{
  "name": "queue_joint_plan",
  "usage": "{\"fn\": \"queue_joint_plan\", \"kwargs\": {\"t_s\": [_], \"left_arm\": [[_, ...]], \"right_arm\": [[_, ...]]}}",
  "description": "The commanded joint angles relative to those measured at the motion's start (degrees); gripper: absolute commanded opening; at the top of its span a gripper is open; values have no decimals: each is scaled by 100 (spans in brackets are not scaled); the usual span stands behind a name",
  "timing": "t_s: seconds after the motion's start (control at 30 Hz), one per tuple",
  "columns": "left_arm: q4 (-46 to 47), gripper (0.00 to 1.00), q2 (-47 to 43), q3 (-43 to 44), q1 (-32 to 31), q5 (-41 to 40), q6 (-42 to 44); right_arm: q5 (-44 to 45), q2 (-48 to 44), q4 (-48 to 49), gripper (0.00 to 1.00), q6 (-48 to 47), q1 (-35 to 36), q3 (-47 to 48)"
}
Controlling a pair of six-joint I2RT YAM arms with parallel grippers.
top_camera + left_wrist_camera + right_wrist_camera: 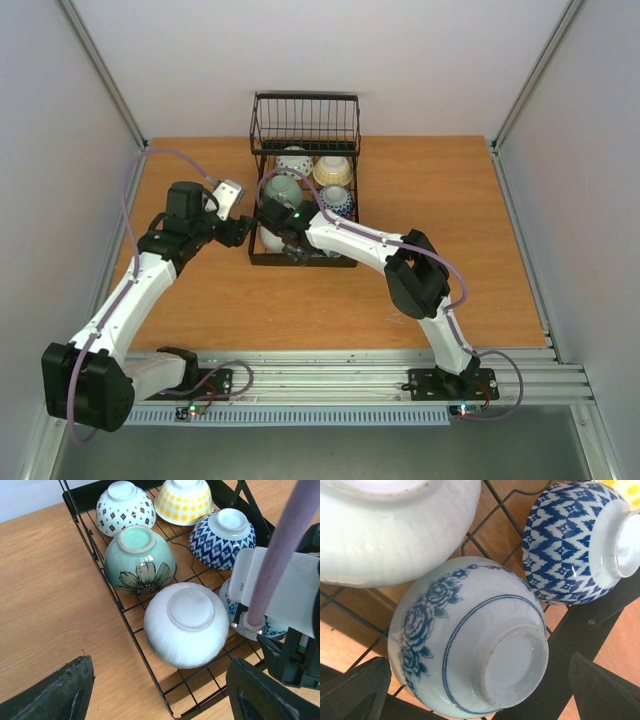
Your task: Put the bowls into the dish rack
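Observation:
The black wire dish rack (305,100) stands at the back centre of the table. Several bowls lie upside down in it: a white diamond-patterned one (125,505), a yellow one (184,500), a blue-and-white patterned one (222,537), a celadon green one with a flower (140,560) and a plain white one (186,625). A blue rose bowl (465,640) rests on the rack wires between the spread fingers of my right gripper (480,695), which is open and hovers close over it. My left gripper (160,700) is open and empty, over the rack's near left corner (170,707).
The rack's taller wire basket section (305,125) is at the far end. Bare wooden table (450,200) lies on both sides of the rack. My right arm (360,240) reaches across the rack's near right corner. Grey walls close in both sides.

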Motion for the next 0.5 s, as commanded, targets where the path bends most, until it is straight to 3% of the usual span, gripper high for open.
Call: {"fn": "queue_joint_plan", "kwargs": {"t_s": [0.0, 0.27, 0.47], "left_arm": [[243, 74, -201, -17, 41, -30, -51], [590, 79, -524, -238, 337, 240, -82], [1260, 96, -644, -686, 736, 295, -202]], "right_arm": [[-456, -425, 9, 99, 76, 202, -192], [-1134, -1660, 755, 99, 293, 244, -1047], [-1671, -2763, 1473, 99, 556, 264, -2001]]}}
